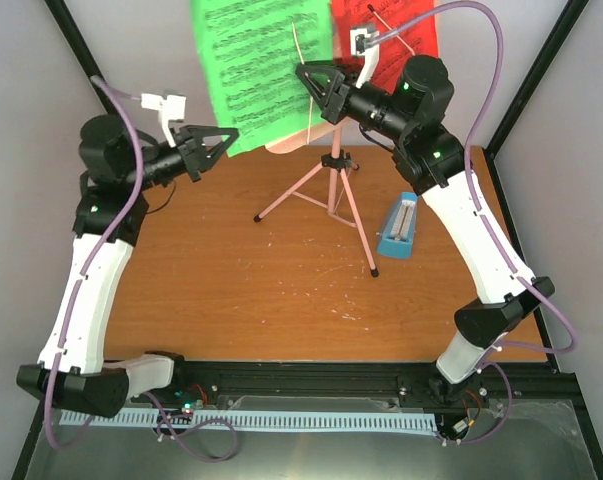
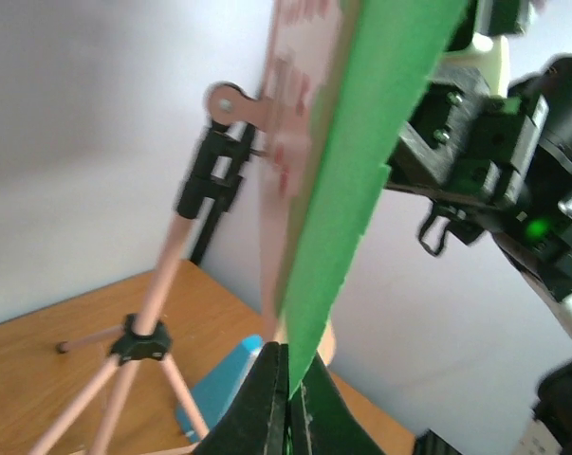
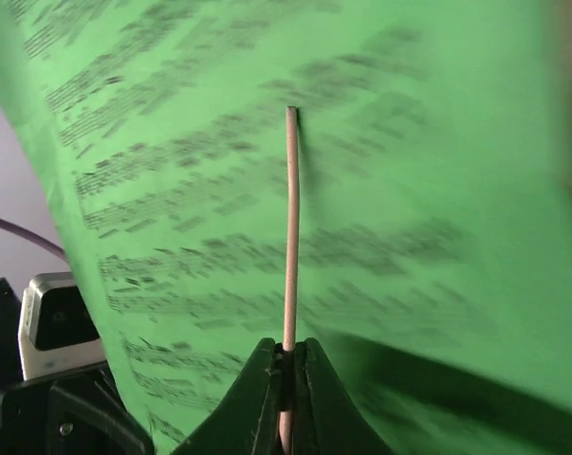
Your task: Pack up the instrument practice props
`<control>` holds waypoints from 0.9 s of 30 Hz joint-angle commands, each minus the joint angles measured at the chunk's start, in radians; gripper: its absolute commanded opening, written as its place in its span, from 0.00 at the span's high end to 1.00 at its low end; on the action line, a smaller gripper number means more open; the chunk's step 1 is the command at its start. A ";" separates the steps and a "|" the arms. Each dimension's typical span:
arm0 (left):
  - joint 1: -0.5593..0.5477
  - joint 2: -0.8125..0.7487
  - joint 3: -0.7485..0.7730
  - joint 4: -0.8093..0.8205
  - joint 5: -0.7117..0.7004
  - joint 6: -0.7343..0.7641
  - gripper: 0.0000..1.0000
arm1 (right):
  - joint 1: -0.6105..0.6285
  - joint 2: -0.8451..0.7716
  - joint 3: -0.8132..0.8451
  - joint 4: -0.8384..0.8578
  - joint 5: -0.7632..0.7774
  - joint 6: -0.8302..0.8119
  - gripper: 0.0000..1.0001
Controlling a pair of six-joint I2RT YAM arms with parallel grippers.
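While the pink stand (image 2: pixel 167 265) holds the green page (image 1: pixel 251 60) and red page (image 1: pixel 406 25), our left gripper (image 2: pixel 286 358) pinches the green page's edge and our right gripper (image 3: pixel 287 353) clamps the stand's thin wire (image 3: pixel 290 227).

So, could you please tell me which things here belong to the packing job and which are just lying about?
Job: green page, gripped by the left pincer; red page; pink music stand, its thin rod pinched in the right pincer; blue metronome.
Just there: wooden table; purple cables; white cable strip at the near edge.
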 commanded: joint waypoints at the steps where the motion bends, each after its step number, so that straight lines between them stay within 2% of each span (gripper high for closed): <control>1: 0.094 -0.078 -0.054 0.053 -0.079 -0.048 1.00 | 0.009 -0.014 -0.056 0.061 0.028 -0.002 0.97; 11: 0.180 -0.247 -0.216 0.035 -0.345 -0.044 1.00 | 0.009 0.004 -0.056 0.077 0.051 0.026 0.97; 17: 0.312 -0.314 -0.412 0.133 -0.352 -0.181 1.00 | 0.009 0.018 -0.052 0.083 0.058 0.046 0.97; 24: 0.332 -0.425 -0.601 0.130 -0.371 -0.212 1.00 | 0.009 0.014 -0.048 0.084 0.034 0.044 0.76; 27: 0.333 -0.467 -0.714 0.120 -0.284 -0.232 1.00 | 0.009 0.008 -0.048 0.081 -0.004 0.043 0.71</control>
